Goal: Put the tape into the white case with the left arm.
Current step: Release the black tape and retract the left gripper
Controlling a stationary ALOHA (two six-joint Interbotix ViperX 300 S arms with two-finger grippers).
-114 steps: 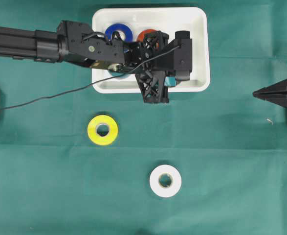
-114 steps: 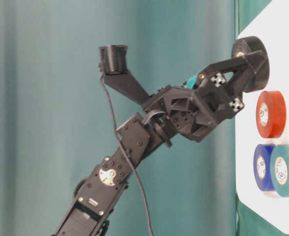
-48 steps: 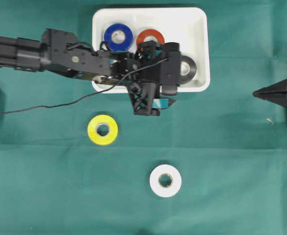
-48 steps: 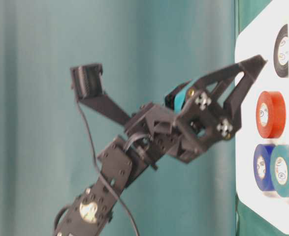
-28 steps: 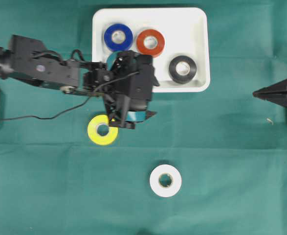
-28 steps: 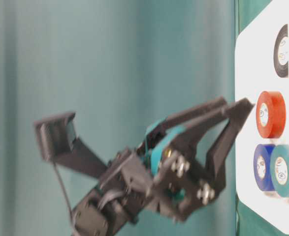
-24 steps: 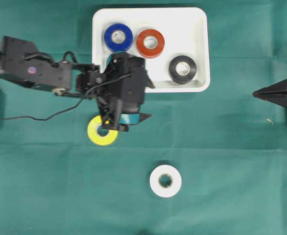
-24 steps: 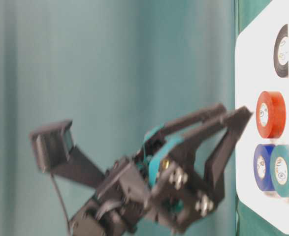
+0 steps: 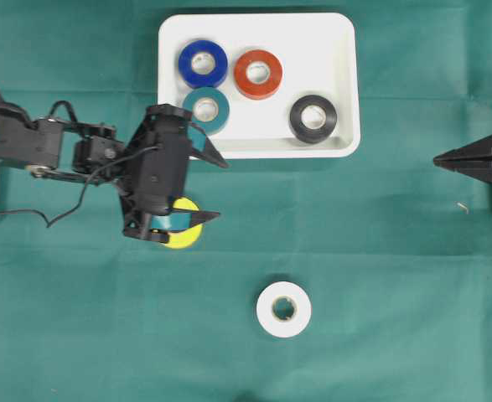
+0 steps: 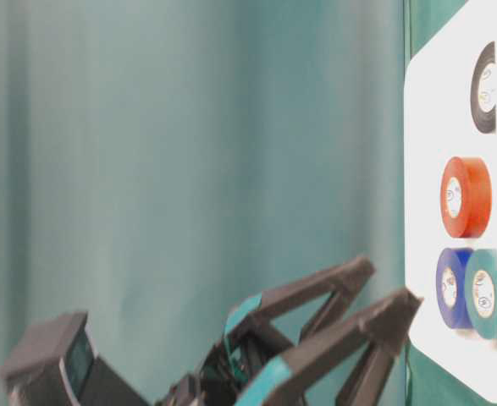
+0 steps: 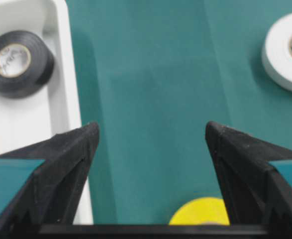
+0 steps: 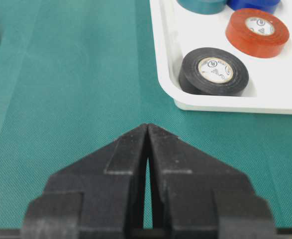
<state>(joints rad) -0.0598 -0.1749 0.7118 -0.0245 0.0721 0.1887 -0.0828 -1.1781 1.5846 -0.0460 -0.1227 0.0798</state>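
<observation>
Yellow tape (image 9: 181,237) lies flat on the green counter (image 9: 380,251), just below the white case (image 9: 342,84), and the left gripper (image 9: 204,188) hangs over it with its fingers (image 11: 71,159) spread wide and empty. From the wrist view only the roll's far edge shows, low between the fingers, so the gripper looks set slightly beyond the roll's middle. The case holds a blue roll (image 9: 202,63), a red roll (image 9: 257,74), a teal roll (image 9: 206,110) and a black roll (image 9: 313,118); a white roll (image 9: 283,309) sits well below the case, nearer its right side.

To take the yellow roll cleanly, the arm should first centre the fingers so one lands on each side of the ring, then descend straight and close only once the tips are near the cloth. A tilted approach risks nudging the roll away. The right gripper (image 12: 147,149), well right of the case, has its fingers pressed together on nothing.
</observation>
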